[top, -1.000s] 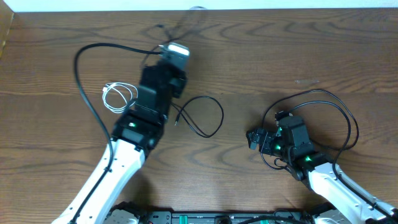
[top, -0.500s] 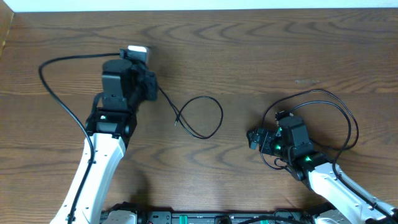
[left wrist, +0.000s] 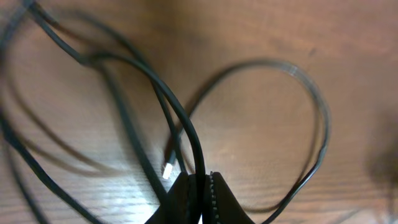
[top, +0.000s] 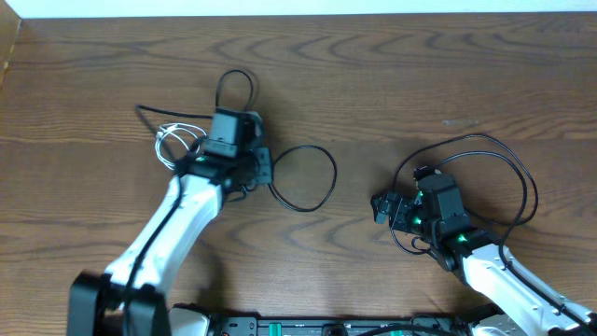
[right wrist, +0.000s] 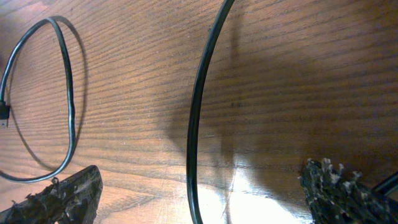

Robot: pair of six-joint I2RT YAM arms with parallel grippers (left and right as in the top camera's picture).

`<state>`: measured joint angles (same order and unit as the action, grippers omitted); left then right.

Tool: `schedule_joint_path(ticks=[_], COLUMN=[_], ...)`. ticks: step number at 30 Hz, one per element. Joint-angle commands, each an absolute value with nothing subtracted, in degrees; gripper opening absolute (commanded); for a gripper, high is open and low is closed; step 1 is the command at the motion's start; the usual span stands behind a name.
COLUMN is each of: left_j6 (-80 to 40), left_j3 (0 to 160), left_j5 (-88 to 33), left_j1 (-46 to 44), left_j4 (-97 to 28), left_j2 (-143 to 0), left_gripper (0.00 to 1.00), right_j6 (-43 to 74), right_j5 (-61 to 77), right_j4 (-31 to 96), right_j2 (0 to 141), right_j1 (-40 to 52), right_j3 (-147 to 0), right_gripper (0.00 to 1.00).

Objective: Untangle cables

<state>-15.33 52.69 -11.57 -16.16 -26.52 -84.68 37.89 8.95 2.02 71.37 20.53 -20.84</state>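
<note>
We found the left gripper (left wrist: 203, 194) clamped on the black cable (top: 331, 179), whose loop lay on the tabletop (top: 420, 75) between the two arms. The white cable (top: 173, 142) lay coiled beside the left arm. The right gripper (top: 382, 207) stood wide, holding nothing.

Overhead view: the black-and-white left arm (top: 187, 201) hides its own pincer, one end of the thin black cable (top: 332, 182) and part of the coiled thin white cable (top: 170, 140). Left wrist view: the bottom edge crops the left pincer (left wrist: 203, 186), and the black strands blur towards the upper left. Right wrist view: the bottom edge crops the right pincer (right wrist: 199, 196).
</note>
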Motion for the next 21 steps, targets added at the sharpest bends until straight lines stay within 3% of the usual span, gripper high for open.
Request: schedule_joint_path(ticks=[1,8,11,16,18,21], left_j6=[-16.86,-16.84,-16.84,-16.8,-16.8,-16.8], left_j3=[51.86,51.86,51.86,51.86,51.86,51.94], left_j5=[-9.28,-9.15,-8.6,-7.86,-7.86,-7.84], left_j1=[-18.35,-20.71,-20.71,-20.71,-20.71,-20.71], left_j4=[-27.4,-27.64,-27.62,-27.64,-27.64,-27.59], left_j2=[-89.21,-96.68,-97.36,-97.36,-97.36,-97.32], left_gripper=[0.07,0.08,0.24,0.33,0.45,0.55], right_j6=[37.67,37.67,37.67,37.67,37.67,37.67], right_j5=[8.01,8.01,7.99,7.99,7.99,7.99], right_j4=[2.57,2.59,2.57,2.57,2.57,2.57], right_j2=[71.24,71.26,71.26,71.26,71.26,71.26], right_j1=[20.67,20.67,20.67,20.67,20.67,20.67], right_j3=[-20.34,-20.34,-20.34,-20.34,-20.34,-20.34], right_gripper=[0.99,0.99,0.99,0.99,0.99,0.99])
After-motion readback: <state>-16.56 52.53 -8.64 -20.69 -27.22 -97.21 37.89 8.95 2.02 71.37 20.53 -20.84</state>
